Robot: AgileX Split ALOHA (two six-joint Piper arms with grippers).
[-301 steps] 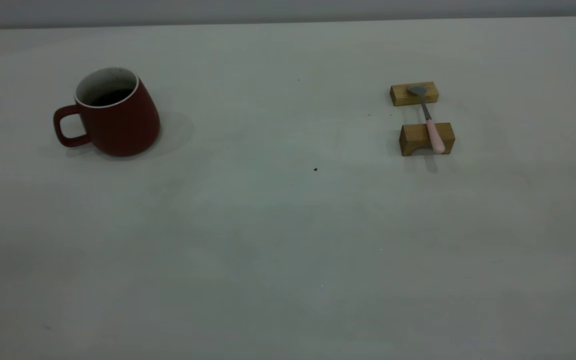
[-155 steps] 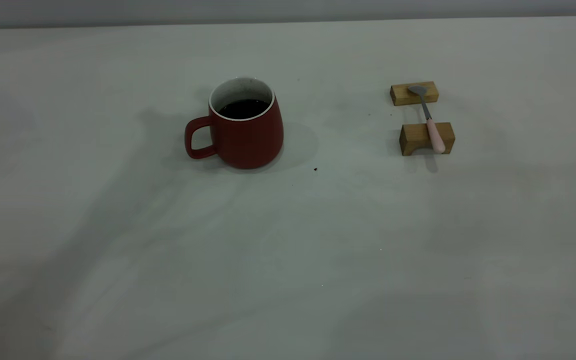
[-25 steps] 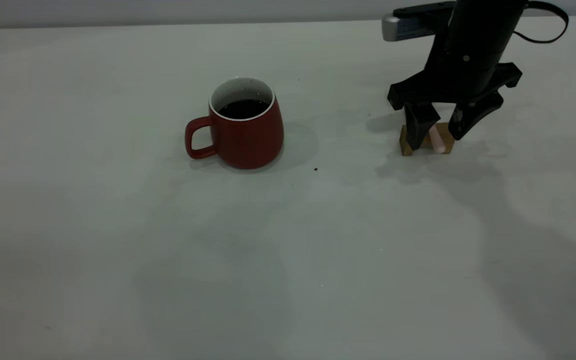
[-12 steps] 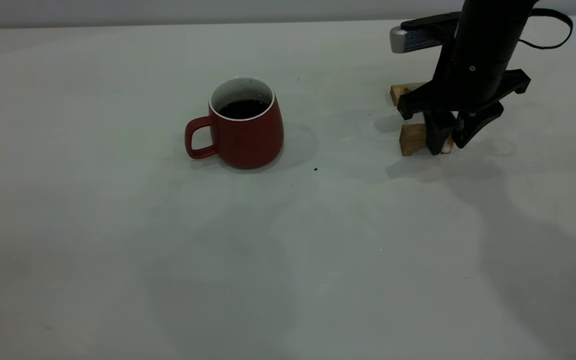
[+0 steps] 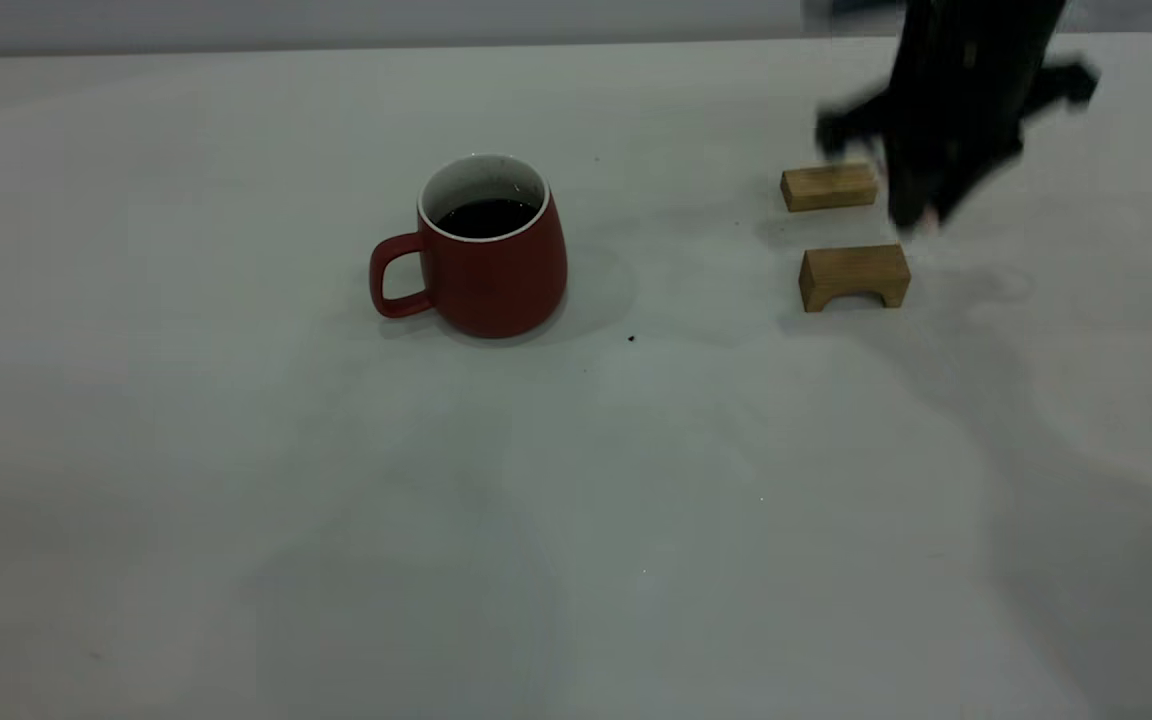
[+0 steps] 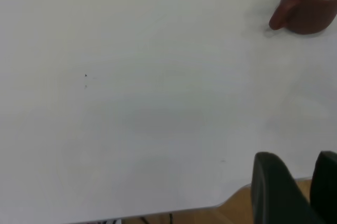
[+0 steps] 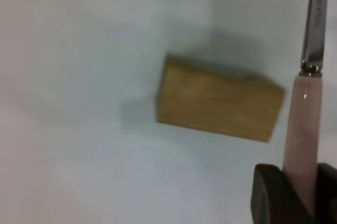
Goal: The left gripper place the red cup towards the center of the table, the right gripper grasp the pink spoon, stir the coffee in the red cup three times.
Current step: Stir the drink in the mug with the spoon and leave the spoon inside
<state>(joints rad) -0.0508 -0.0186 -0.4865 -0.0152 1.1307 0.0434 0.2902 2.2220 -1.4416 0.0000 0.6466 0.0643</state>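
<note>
Between the right gripper [image 7: 295, 195] fingers [image 7: 271, 195] we see the pink spoon [image 7: 303, 124], pinched at its handle, metal neck pointing away from them. Just beyond the fingers a wooden block [image 7: 218, 100] lies on the desk [image 7: 68, 77]. Well off to the side stands the red cup [image 5: 484, 250], coffee [image 5: 484, 216] inside, mid-desk. The left gripper [image 6: 295, 192] is parked at the desk edge; fingers nearly together, empty. For the carry, we judge: hold the pinch firm, clear the blocks, lower the bowl inside the rim.
</note>
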